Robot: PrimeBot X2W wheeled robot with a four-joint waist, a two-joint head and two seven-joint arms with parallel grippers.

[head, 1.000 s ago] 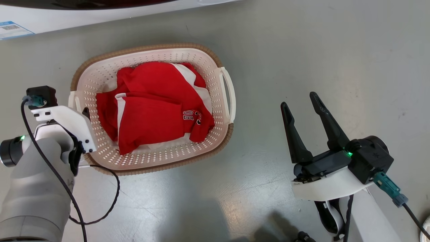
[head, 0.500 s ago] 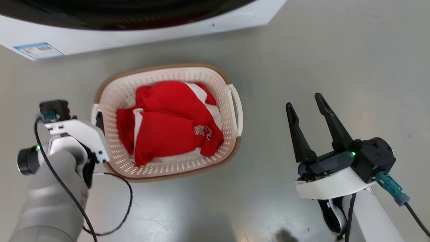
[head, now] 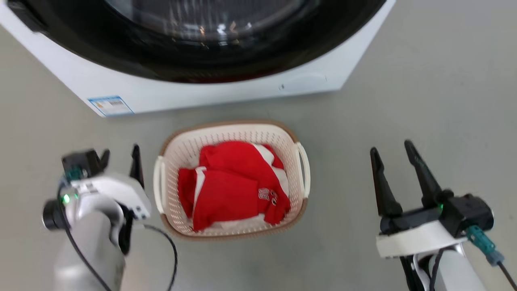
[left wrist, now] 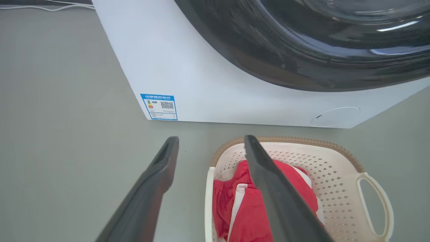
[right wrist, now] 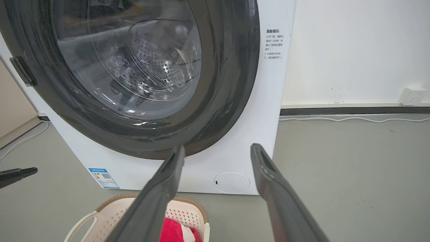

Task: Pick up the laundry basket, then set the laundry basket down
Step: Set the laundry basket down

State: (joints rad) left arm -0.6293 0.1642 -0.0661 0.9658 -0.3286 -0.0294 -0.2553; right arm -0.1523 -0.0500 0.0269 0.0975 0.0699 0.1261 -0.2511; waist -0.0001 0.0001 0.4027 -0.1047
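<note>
left gripper [head: 120, 157], spread like the right gripper [head: 391, 153], has backed off the laundry basket [head: 226, 135].

Grey floor [head: 424, 101] with the laundry basket [head: 226, 133] and, just behind it, the white washing machine [head: 202, 97].

Laundry corner of a plain room. A white front-loading washing machine [right wrist: 268, 101] with a dark round glass door [right wrist: 134, 67] and a blue energy label [left wrist: 159, 107] stands on a smooth grey floor [right wrist: 352, 168] by a white wall [right wrist: 352, 50]. A socket [right wrist: 411, 95] and white cable [right wrist: 352, 119] sit low along the wall. The laundry basket [head: 226, 135] in front of the machine holds red clothing [head: 230, 190].
</note>
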